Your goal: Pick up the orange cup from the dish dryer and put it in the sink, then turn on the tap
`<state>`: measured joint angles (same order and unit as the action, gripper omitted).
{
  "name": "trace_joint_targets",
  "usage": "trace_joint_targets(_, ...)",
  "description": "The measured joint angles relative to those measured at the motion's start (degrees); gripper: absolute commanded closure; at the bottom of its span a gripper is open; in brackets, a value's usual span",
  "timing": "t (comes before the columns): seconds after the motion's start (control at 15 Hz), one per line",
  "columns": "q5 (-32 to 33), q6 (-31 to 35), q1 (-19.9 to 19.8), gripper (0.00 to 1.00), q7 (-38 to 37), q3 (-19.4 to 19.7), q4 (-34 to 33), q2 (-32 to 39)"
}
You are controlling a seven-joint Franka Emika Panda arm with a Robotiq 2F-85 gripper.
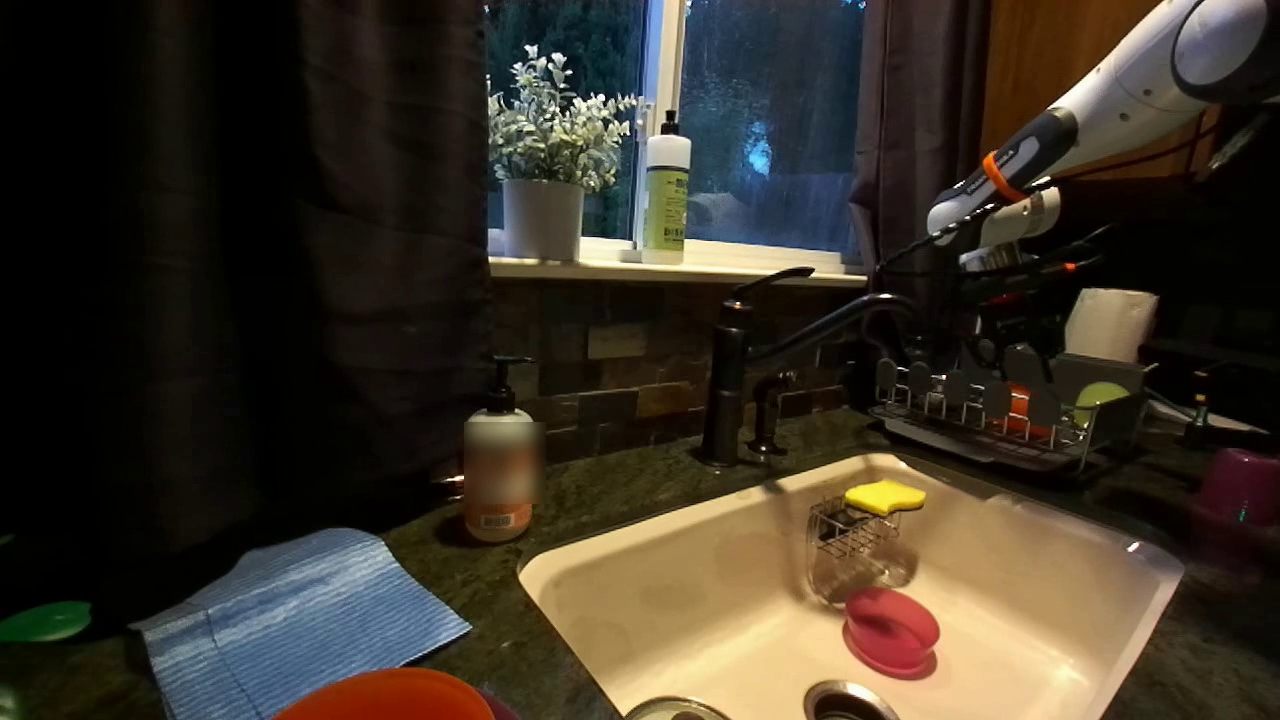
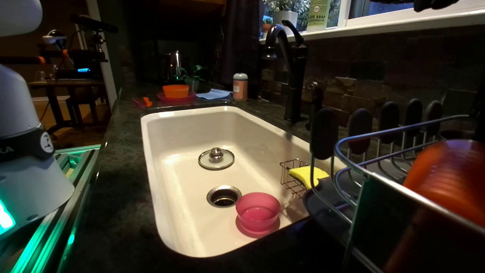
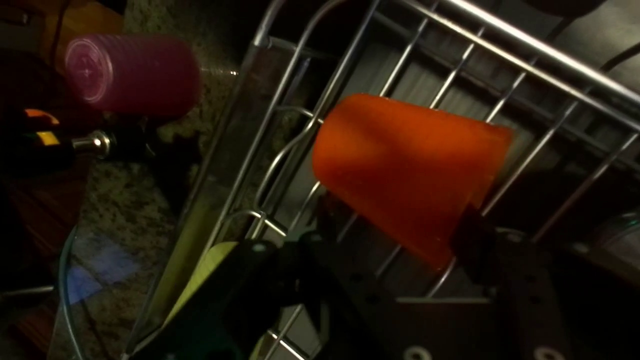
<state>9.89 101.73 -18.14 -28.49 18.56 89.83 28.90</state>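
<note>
Evidently your black gripper (image 3: 401, 220), at lower centre, has jaws apart, likely to span the tapered orange plastic cup (image 3: 405, 165) lying sideways in the silver-wire rack (image 3: 454, 75).

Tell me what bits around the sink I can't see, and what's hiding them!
Inside of the orange cup: hidden by its own side, wrist view.
Whether the gripper touches it: too dark, wrist view.
What the yellow-green item in the dish dryer is: partly behind the gripper, wrist view.
Front writing on the pump soap bottle: blurry patch, in an exterior view.
</note>
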Motion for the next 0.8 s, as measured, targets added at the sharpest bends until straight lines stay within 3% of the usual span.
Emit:
trace_joint_targets(0.27, 0.0, -0.3, 0.0, 0.99, 0.5, 0.0, 0.0, 0.0)
trace_joint_targets(0.8, 2.1, -1.0, 0.1, 0.99, 1.0, 0.8, 0.2, -1.7)
